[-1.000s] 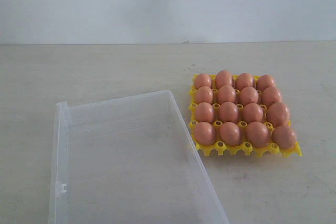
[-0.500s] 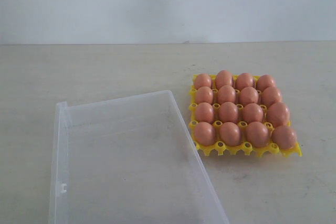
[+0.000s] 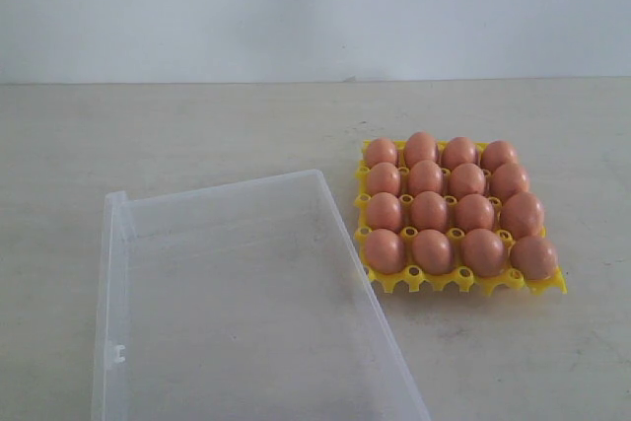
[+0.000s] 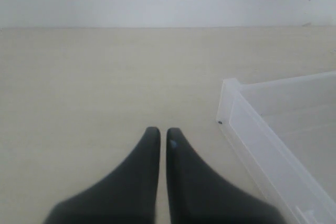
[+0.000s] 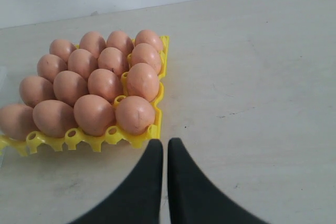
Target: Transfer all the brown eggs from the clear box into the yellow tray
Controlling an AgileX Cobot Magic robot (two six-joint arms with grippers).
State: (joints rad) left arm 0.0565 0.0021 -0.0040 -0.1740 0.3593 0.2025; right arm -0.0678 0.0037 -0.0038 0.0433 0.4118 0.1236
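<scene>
Exterior: I see the clear box [image 3: 222, 187] lower left on the bench [image 3: 197, 125], the yellow tray [image 3: 444, 280] right of centre, and brown eggs [image 3: 430, 211] filling its cups. Left wrist: left claw [image 4: 163, 132] pressed together, near the box corner. Right wrist: right claw [image 5: 165, 144] pressed together, just beside the tray.

We can read no text, label, brand, number or sign in any of the views.
</scene>
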